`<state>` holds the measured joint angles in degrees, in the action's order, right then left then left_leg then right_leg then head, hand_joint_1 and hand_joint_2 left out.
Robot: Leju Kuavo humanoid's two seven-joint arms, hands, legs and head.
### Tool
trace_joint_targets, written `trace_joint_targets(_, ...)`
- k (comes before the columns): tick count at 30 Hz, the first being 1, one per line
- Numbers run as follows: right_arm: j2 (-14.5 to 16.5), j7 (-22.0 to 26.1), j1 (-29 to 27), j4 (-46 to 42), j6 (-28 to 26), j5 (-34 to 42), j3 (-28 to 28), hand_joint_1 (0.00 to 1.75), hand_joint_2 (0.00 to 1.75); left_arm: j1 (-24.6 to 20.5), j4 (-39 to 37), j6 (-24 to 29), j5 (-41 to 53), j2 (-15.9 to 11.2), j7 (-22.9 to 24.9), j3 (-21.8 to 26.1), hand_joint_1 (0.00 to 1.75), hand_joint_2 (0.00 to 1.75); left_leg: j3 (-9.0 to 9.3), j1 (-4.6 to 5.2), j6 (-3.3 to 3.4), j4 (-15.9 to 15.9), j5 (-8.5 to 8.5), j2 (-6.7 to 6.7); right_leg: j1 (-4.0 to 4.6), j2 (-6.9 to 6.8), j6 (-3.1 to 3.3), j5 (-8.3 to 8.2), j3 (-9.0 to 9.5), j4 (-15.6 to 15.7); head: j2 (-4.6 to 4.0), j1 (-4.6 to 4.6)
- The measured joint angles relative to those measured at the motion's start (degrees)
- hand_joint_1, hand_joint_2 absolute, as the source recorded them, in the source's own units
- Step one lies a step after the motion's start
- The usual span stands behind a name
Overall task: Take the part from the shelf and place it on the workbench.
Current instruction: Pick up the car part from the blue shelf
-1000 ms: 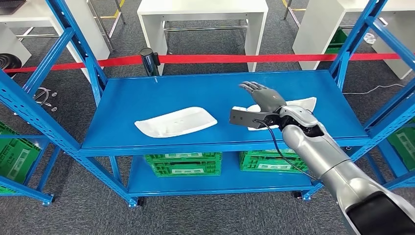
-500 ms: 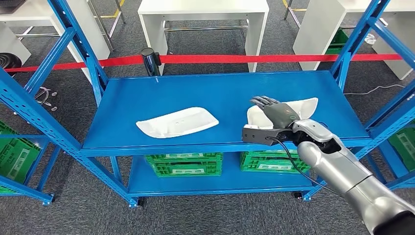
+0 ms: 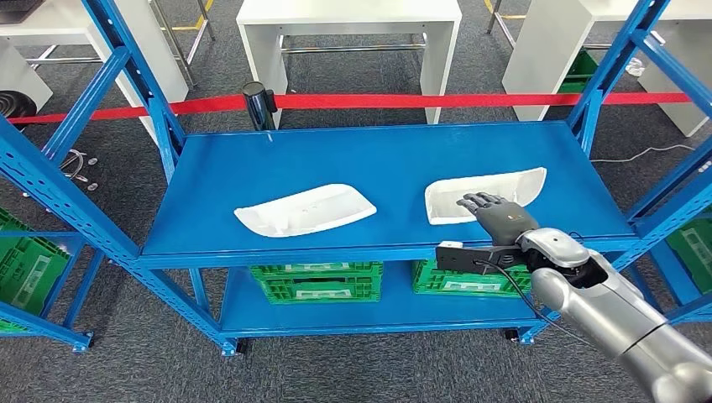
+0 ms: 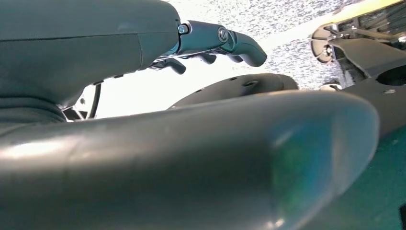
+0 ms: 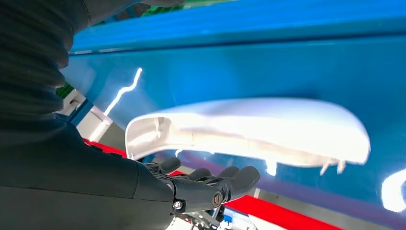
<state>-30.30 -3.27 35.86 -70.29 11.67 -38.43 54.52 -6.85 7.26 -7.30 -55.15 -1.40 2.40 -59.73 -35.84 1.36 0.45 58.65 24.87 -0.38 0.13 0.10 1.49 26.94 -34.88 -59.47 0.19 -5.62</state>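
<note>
From the head view I see the blue shelf (image 3: 252, 159) with two white moulded parts lying on its top deck; I take the shelf's front edge as my landmark. The right-hand part (image 3: 495, 186) lies flat on the deck, set back from that front edge and toward the shelf's right upright; the second white part (image 3: 304, 208) lies flat too, nearer the front edge and toward the deck's middle, well apart from the first. My right hand (image 3: 497, 217) hangs over the near end of the right-hand part, just behind the front edge, palm down; its fingers (image 3: 473, 201) are spread apart and hold nothing; whether they touch the part I cannot tell from above. In the right wrist view the same part (image 5: 249, 127) shows as a hollow white shell on the blue deck, with the right hand's dark fingers (image 5: 225, 179) extended close beside its rim and a visible gap between them. In the left wrist view my left hand (image 4: 143, 52) shows its dark fingers (image 4: 239, 45) slightly curled and apart, with nothing between them. Below the front edge, green crates (image 3: 315, 281) sit on the shelf's lower deck; beyond the shelf a red barrier tape (image 3: 437, 101) runs across, with a white counter (image 3: 348, 13) behind it.
</note>
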Motion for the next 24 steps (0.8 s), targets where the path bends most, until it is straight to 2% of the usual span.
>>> trace_joint_targets(2, 0.0, -0.1, -0.1, 0.6, -0.9, -0.1, 0.0, 1.71, 1.75, 0.0, 0.0, 0.0, -0.1, 0.0, -0.1, 0.0, 0.0, 0.0, 0.01, 0.0, 0.02, 0.0, 0.01, 0.0, 0.0, 0.0, -0.01, 0.01, 0.01, 0.0, -0.01, 0.0)
trace_joint_targets(10, 1.7, 1.8, 0.2, 7.2, -6.6, -0.5, -0.7, 1.75, 1.75, 0.0, 0.0, 0.0, -0.7, 0.0, -0.7, 0.0, 0.0, 0.0, 0.01, 0.0, 0.02, 0.0, 0.01, -0.02, 0.01, -0.05, -0.03, 0.02, 0.05, 0.0, -0.01, 0.0)
trace_joint_targets(24, 8.6, 5.1, 3.6, 21.2, -10.6, -1.3, -3.9, 1.75, 1.75, 0.2, 0.0, 0.0, -1.5, 0.0, -1.1, 0.0, 0.0, 0.0, 0.3, 0.0, 0.07, 0.0, 0.05, -0.18, 0.0, -0.17, -0.17, 0.14, 0.4, 0.0, 0.0, 0.0)
